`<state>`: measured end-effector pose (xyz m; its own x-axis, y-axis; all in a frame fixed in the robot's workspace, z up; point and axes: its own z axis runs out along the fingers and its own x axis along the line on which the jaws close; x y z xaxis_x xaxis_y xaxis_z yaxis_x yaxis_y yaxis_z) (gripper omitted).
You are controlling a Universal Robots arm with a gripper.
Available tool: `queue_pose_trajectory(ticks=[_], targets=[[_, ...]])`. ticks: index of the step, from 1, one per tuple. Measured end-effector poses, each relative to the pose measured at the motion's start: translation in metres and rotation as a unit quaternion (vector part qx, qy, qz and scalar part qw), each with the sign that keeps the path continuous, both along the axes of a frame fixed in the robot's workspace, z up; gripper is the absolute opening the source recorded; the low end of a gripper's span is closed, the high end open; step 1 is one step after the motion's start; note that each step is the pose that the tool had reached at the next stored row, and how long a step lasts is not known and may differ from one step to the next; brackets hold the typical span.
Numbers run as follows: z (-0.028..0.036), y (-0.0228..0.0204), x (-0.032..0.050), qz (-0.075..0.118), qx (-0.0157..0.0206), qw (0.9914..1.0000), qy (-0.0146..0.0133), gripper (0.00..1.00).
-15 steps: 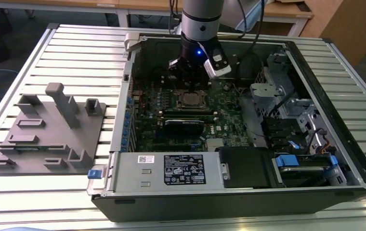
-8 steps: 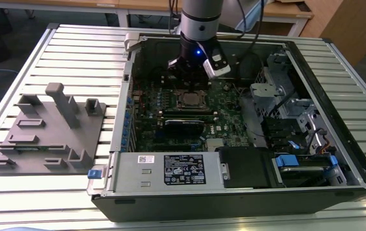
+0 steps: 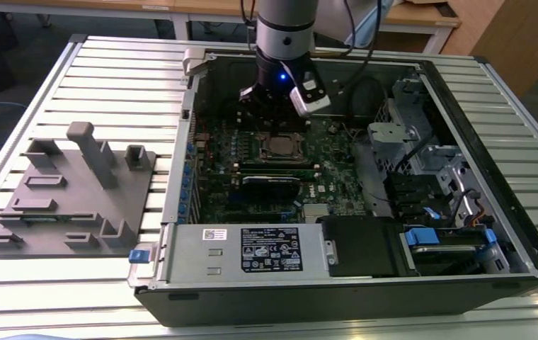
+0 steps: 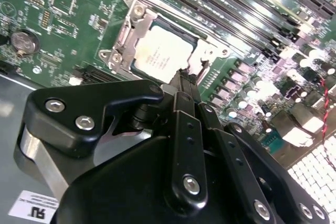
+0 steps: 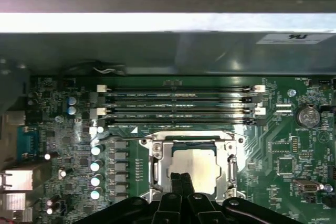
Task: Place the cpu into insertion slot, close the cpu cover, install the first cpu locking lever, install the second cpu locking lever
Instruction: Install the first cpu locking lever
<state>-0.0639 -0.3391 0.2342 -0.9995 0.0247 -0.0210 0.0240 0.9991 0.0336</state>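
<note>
One tool [image 4: 185,77] hangs inside the open computer case [image 3: 297,312], which lies on the slatted worktop [image 3: 108,64]. Its two fingers [image 5: 176,187] are pressed together, tips just at the edge of the cpu [image 4: 163,51]. The cpu lies flat in the insertion slot [image 5: 231,142] on the green board [image 4: 68,3], toward the board's edge away from the grey power supply [image 3: 250,248]. The cpu cover [image 5: 157,166] lies shut around it, its window showing the chip's pale top.

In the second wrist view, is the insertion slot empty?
No, the cpu lies in the insertion slot, its pale metal top framed by the silvery rim.
</note>
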Motion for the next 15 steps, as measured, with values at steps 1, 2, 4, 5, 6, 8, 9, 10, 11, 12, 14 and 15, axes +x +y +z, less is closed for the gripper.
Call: queue_pose_trajectory(ticks=[1, 2, 4, 5, 6, 8, 9, 10, 11, 12, 14, 15], targets=[[0.0, 0.0, -0.0016, 0.0, 0.0, 1.0, 0.0, 0.11], [0.0, 0.0, -0.003, 0.0, 0.0, 1.0, 0.0, 0.11], [0.0, 0.0, -0.0058, 0.0, 0.0, 1.0, 0.0, 0.11], [-0.0001, 0.0, -0.007, 0.0, 0.0001, 1.0, -0.0001, 0.11], [0.0, 0.0, -0.0079, 0.0, 0.0, 1.0, 0.0, 0.11], [0.0, 0.0, -0.0081, 0.0, 0.0, 1.0, -0.0001, 0.11], [0.0, 0.0, -0.0082, 0.0, 0.0, 1.0, 0.0, 0.11], [0.0, 0.0, -0.0082, 0.0, 0.0, 1.0, -0.0001, 0.11], [0.0, 0.0, -0.0083, 0.0, 0.0, 1.0, -0.0001, 0.11], [0.0005, -0.0001, -0.0083, 0.0, -0.0001, 1.0, -0.0001, 0.11], [0.0023, 0.0, -0.0083, 0.0, 0.0, 1.0, -0.0003, 0.11], [0.0035, 0.0, -0.0083, 0.0, 0.0, 1.0, -0.0004, 0.11]])
